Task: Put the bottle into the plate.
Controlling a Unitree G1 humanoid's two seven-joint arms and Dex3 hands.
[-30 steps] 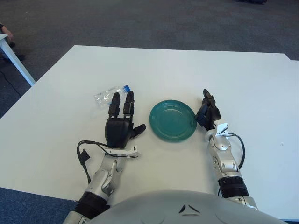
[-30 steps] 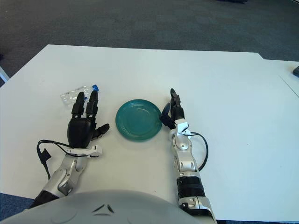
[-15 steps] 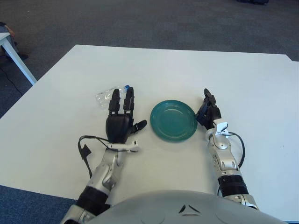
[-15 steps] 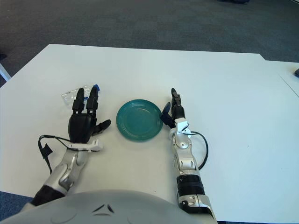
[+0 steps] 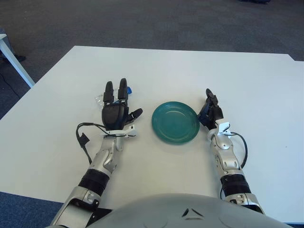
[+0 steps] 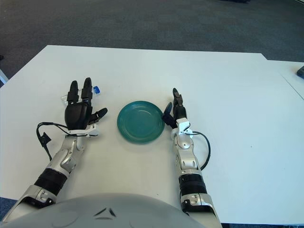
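Hidden stuff: my left robot hand point(image 5: 115, 113) sits right over the bottle point(image 6: 94, 90), so I only catch the blue cap and a sliver of clear plastic poking out by the fingertips. Can't tell if the palm is actually touching it or just hovering above.

Bottle: lying on its side on the desk point(image 5: 156, 71), left of the plate point(image 5: 175, 122), apart from it, not in it.

Left robot hand state: fingers point(image 5: 123, 88) stretched out straight and pointing away from me, thumb sticking out toward the plate. Loose and spread, nothing gripped as far as I can see.

Right robot hand point(image 5: 209, 110): parked just beside the plate's right rim, fingers pointing forward and relaxed, holding nothing. Whether it touches the rim is hard to call.

Cut off: my own torso fills the bottom of both views, and both forearms disappear under it. A bit of another white table point(image 5: 9, 50) peeks in at the far left edge of the left eye view.

Changed vs a second ago: my left robot hand has slid forward and a touch left, so it now covers most of the bottle that used to show past the fingertips. Plate and right robot hand look the same as before.

Edges and room: the bottle is well in from the desk's left edge, with dark carpet point(image 5: 142, 21) beyond it. Bare desk between my left thumb and the plate, and lots of open white surface behind the plate and off to the right.
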